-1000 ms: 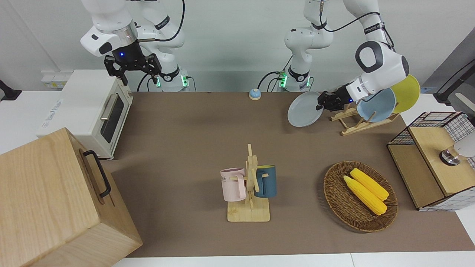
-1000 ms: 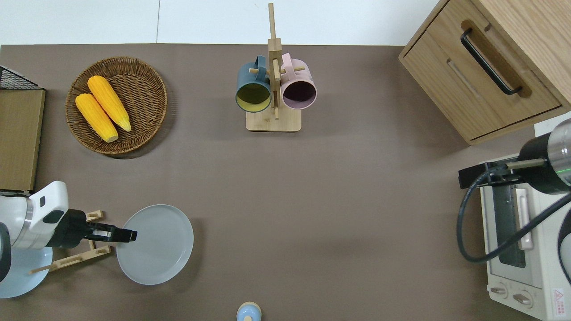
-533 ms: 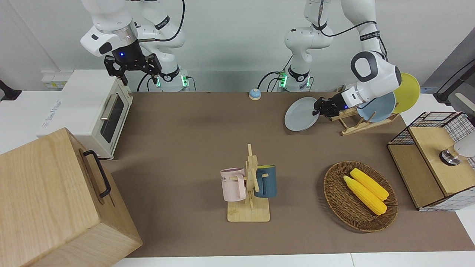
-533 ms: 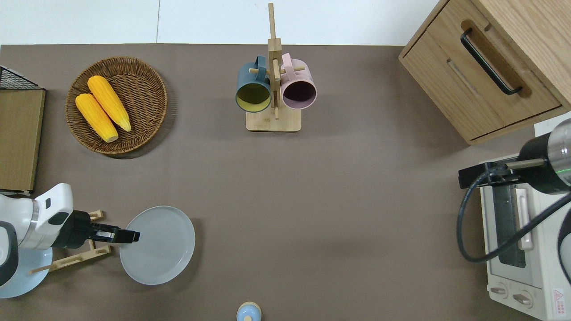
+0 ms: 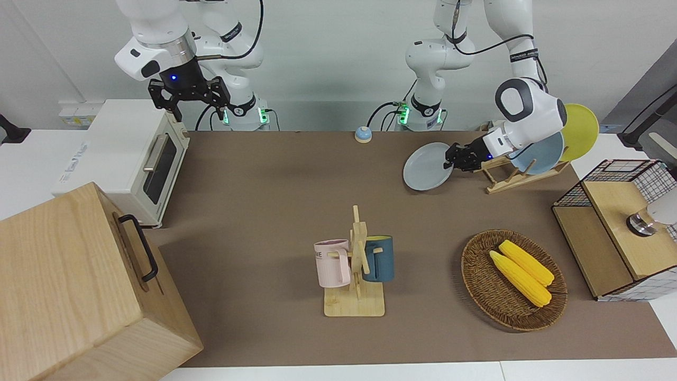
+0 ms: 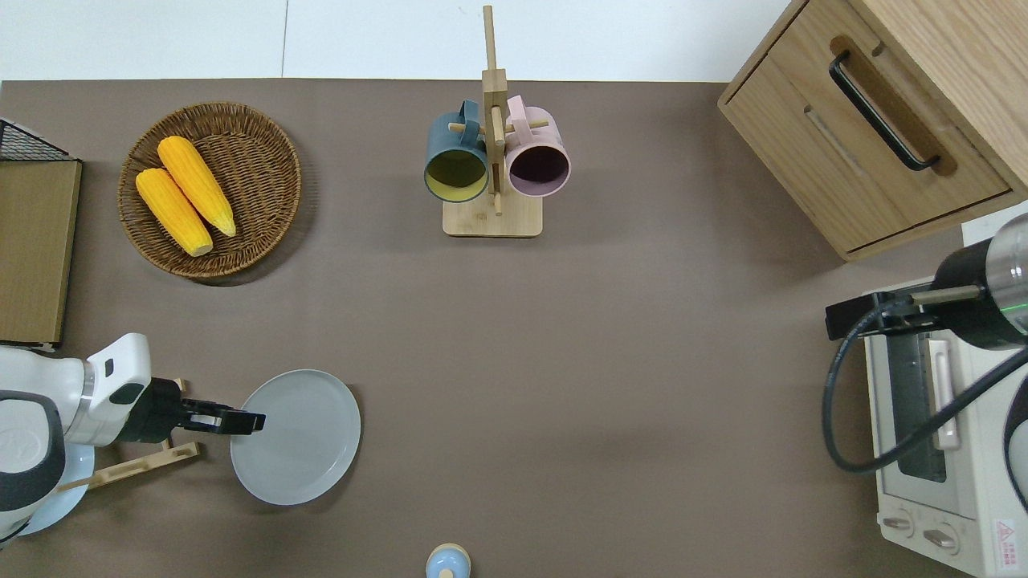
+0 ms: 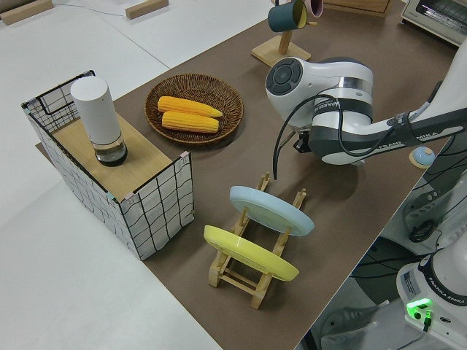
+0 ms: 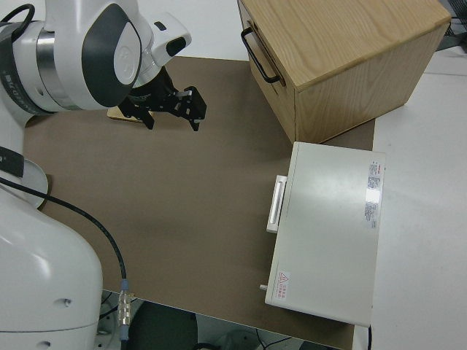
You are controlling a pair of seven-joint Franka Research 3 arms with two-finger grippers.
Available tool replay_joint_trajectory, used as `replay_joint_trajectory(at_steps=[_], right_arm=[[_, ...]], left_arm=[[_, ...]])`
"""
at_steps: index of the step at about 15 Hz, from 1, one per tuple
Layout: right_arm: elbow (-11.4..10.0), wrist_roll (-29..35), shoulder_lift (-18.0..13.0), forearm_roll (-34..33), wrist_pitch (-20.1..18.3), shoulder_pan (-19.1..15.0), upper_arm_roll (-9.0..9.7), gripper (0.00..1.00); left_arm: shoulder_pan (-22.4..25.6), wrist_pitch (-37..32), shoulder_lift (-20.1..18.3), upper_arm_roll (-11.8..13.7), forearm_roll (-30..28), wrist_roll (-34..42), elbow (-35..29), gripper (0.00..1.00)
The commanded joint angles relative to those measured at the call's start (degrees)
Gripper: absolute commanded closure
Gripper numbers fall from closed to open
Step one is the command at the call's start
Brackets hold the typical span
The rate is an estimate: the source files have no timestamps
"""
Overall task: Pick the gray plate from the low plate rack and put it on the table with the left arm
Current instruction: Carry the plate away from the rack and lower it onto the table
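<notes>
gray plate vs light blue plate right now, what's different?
The gray plate is out of the rack, held at its rim by the left gripper over the table; the light blue plate sits in the rack. The gray plate is held tilted; the blue one leans on the pegs beside the yellow plate. Colours differ. Both are round and plain, about the same size.

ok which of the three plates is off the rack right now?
The gray plate: the left gripper holds it by the rim over the table. The light blue plate and yellow plate sit in the low plate rack.

Gray plate (image 6: 301, 437) tilted, just beside low plate rack (image 6: 140, 461).
</notes>
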Motion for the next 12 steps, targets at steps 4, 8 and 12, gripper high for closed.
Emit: replay_joint_trajectory(at_steps=[4, 8, 12], right_arm=[[0.35, 0.01, -0.14, 0.34, -0.83, -0.41, 0.29, 0.011], [0.35, -0.08, -0.14, 0.34, -0.83, -0.41, 0.29, 0.013], [0.35, 0.01, -0.14, 0.34, -0.83, -0.41, 0.38, 0.011]], left_arm=[[-0.72, 3.57, -0.91, -1.03, 1.92, -1.25, -0.85, 0.59], [-0.63, 3.75, -1.79, -3.05, 9.82, -5.21, 1.35, 0.02], [-0.63, 3.57, -2.14, -4.20, 13.70, -9.52, 4.07, 0.01]])
